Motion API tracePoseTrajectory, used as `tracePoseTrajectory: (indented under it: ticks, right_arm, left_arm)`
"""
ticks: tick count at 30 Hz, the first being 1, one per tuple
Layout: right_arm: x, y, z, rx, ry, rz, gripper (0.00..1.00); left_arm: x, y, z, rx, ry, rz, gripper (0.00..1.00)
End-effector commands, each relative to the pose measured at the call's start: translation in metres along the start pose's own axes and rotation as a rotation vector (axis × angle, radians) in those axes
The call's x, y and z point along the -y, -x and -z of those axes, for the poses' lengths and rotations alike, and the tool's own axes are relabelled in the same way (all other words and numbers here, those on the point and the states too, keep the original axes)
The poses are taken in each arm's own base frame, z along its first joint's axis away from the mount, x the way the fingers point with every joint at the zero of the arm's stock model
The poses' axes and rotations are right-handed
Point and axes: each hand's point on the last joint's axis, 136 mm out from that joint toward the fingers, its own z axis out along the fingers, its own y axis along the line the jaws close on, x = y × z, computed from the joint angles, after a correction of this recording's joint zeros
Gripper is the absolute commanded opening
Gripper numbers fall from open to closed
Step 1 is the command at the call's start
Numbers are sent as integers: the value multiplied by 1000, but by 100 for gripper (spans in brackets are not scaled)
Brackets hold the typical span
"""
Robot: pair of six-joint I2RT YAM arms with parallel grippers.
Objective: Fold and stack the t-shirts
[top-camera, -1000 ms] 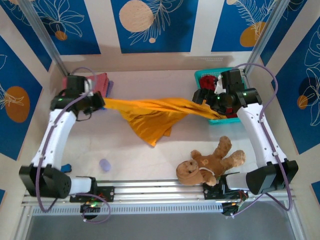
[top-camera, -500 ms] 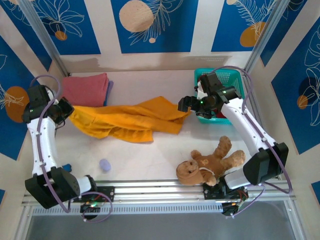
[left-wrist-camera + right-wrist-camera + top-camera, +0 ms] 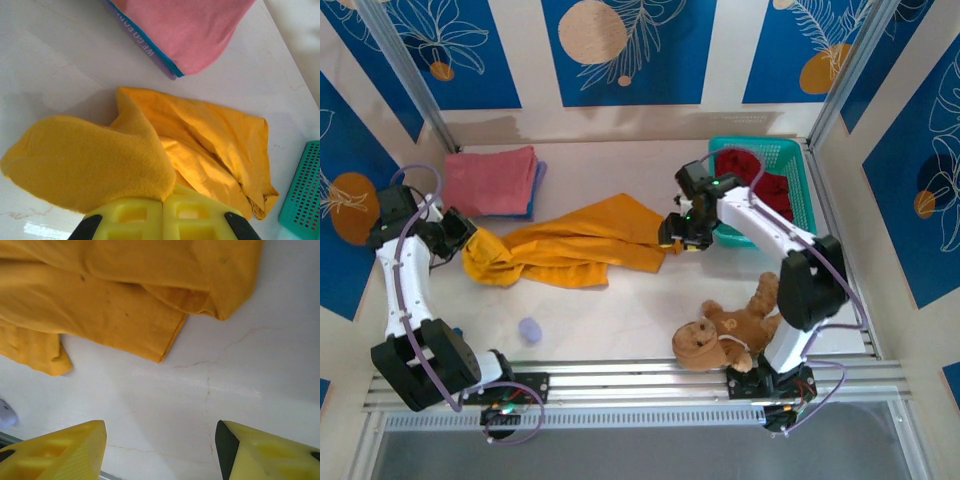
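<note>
The mustard-orange t-shirt [image 3: 570,245] lies crumpled across the middle of the table. My left gripper [image 3: 463,237] is at its left end, shut on a fold of the orange cloth [image 3: 90,160]; the fingers [image 3: 135,215] are pressed together under it. My right gripper [image 3: 673,233] hovers by the shirt's right end, open, with bare table between its fingers [image 3: 65,450]; the orange hem [image 3: 100,300] lies just beyond them. A folded salmon-pink t-shirt [image 3: 490,178] rests on a blue one [image 3: 537,186] at the back left. A dark red t-shirt [image 3: 760,185] sits in the basket.
A teal mesh basket [image 3: 795,150] stands at the back right, close behind the right arm. A brown teddy bear [image 3: 735,325] lies at the front right. A small lavender object [image 3: 529,329] sits near the front rail.
The right gripper came down toward the orange shirt's right end and moved left, away from the basket. The stretched shirt dropped onto the table. The left gripper drew its end farther left.
</note>
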Motion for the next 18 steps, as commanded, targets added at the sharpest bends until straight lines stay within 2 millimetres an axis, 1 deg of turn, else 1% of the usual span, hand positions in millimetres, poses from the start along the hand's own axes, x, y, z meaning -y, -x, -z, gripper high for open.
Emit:
tracePoseTrajectory:
  ticks: [1,5,7,10,16,18]
  right_arm:
    - [-12,-10,-26,-69,-38,48,60]
    - [-19,-14,-55,-117,-72,72,59]
    - [-21,-11,-65,-122,-80,67,55]
    - [-21,-7,-78,-134,-79,55,48]
    - [-9,5,-95,-128,-133,46,43]
    - [-7,11,-99,-124,-125,35,38]
  left_arm:
    - [3,-6,-1,-19,-39,-21,0]
    - [1,-10,-3,-31,-40,-18,0]
    - [1,-11,-4,-34,-41,-18,0]
    - [-1,-14,-5,-37,-40,-15,0]
    - [-2,-16,-6,-42,-43,-13,0]
    - [-2,-17,-6,-43,-44,-14,0]
